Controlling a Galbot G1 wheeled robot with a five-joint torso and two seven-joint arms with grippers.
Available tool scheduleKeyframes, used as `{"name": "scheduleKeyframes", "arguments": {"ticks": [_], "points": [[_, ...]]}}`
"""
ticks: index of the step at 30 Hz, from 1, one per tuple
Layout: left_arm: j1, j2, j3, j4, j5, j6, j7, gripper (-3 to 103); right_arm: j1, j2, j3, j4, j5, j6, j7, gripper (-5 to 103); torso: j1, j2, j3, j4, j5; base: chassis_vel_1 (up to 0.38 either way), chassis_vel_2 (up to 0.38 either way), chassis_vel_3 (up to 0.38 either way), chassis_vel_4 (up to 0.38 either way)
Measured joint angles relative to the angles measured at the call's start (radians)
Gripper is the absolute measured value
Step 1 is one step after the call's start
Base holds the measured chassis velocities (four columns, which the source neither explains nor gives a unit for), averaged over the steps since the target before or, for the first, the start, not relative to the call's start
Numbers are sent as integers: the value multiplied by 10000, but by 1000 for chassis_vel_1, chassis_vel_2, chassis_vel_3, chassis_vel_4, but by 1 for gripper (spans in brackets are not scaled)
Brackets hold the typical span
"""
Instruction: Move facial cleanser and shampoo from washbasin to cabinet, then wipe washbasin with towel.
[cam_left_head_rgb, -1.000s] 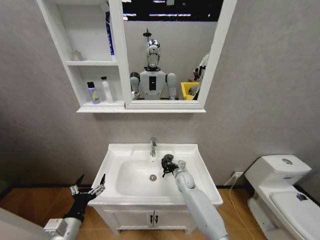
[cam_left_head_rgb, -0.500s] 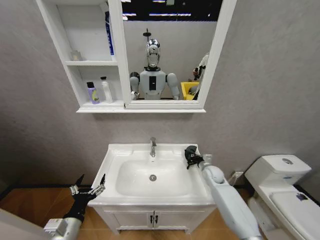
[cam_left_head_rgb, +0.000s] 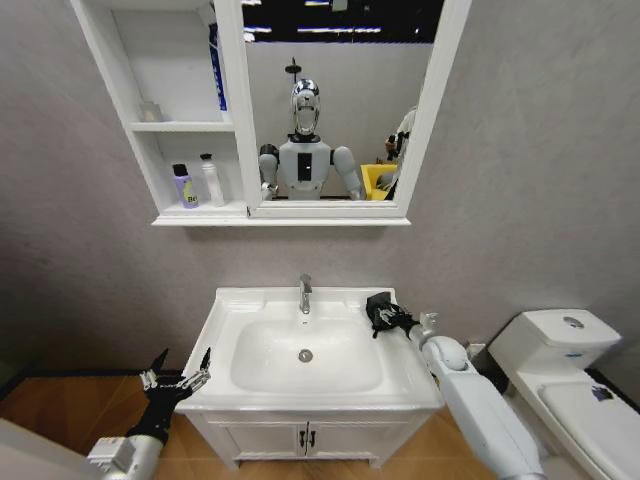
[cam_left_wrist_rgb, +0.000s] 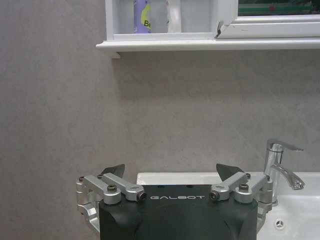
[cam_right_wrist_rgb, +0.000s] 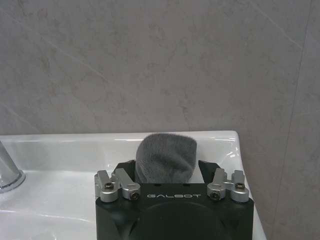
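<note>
Nearest to me, my left gripper (cam_left_head_rgb: 176, 381) hangs low beside the front left corner of the washbasin (cam_left_head_rgb: 228, 312), jaws spread wide and holding nothing; it looks parked. Across the white basin, my right gripper (cam_left_head_rgb: 392, 319) rests over the flat rim at the back right corner, fingers opening around the dark grey towel (cam_left_head_rgb: 381, 309), which bulges out between them as a soft bunch in the right wrist view (cam_right_wrist_rgb: 165, 156). The bowl with its round metal drain (cam_left_head_rgb: 306, 355) and the chrome tap (cam_left_head_rgb: 306, 293) at the back centre sit just left of that gripper. Farther up on the wall, the white cabinet (cam_left_head_rgb: 120, 78) holds a purple-labelled bottle (cam_left_head_rgb: 184, 185) and a white bottle (cam_left_head_rgb: 211, 180) side by side on its lowest shelf, so the moving part seems done and the towel is being let go. My worry from here is that the towel is still between my opening fingers, so pulling back carelessly could drag it along. Being so close to the basin's right edge, a sweep outward could slide the cloth off onto the floor. A sweep the other way could knock my wrist against the tap.
</note>
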Motion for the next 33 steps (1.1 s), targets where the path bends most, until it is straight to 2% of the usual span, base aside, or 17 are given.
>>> {"name": "scheduleKeyframes", "arguments": {"ticks": [2, 4, 5, 7, 15, 18, 19, 21, 24, 26, 27, 29, 33], "points": [[0, 0, 0, 0, 0, 0, 0, 100, 25, 68, -25, -24, 6, 59, 96, 77, 0, 0, 0, 1, 1, 0, 0, 0, 0], [0, 0, 0, 0, 0, 0, 0, 100, 48, 178, -92, -28, -23, 139, 603, 87, 0, 0, 0, 0, 0, 0, 0, 0, 0], [0, 0, 0, 0, 0, 0, 0, 100, 48, 178, -92, -28, -23, 139, 603, 87, 0, 0, 0, 0, 0, 0, 0, 0, 0], [0, 0, 0, 0, 0, 0, 0, 100, -11, 250, -75, 67, -141, 86, 1167, 99, 0, 0, 0, 0, 1, 0, 0, 0, 0], [0, 0, 0, 0, 0, 0, 0, 100, -575, 20, 225, 875, -232, 33, 1951, 100, 1, 0, 0, 0, 1, 0, 0, 0, 0], [0, 0, 2, 0, 0, 2, 3, 100, -2282, -10, 1010, 3684, -644, -318, 3106, 100, 2, 0, -1, -5, -1, 0, 0, 0, 0], [0, 0, 2, 0, 0, 2, 3, 100, -2282, -10, 1010, 3684, -644, -318, 3106, 100, 2, 0, -1, -5, -1, 0, 0, 0, 0], [0, 0, 0, 0, 0, 1, 0, 100, -3646, 456, 1410, 5429, -1230, -382, 3846, 100, 0, 0, -1, 1, -1, 0, 0, 0, 0], [0, -1, 0, 0, 0, 1, -1, 100, -4418, 758, 1564, 6323, -1616, -355, 4099, 100, 0, 0, 0, -3, 8, 0, 0, 0, 0], [0, 2, 1, 1, 0, 4, -4, 100, -6566, 1541, 1862, 9562, -2474, -1050, 4973, 100, -3, 1, -3, -8, -4, 0, 0, 0, 0], [0, 2, 1, 1, 0, 4, -4, 100, -6566, 1541, 1862, 9562, -2474, -1050, 4973, 100, -3, 1, -3, -8, -4, 0, 0, 0, 0], [0, 0, 0, 0, 0, 2, -7, 100, -7825, 1964, 1787, 11621, -2993, -1633, 5258, 100, -4, 3, -4, -6, -12, 0, 0, 0, 0], [0, 1, 0, 0, 0, 2, -7, 100, -8210, 2139, 1606, 11901, -3312, -1828, 5397, 100, 3, -1, 0, 0, 2, 15, -29, -17, 20]]}}
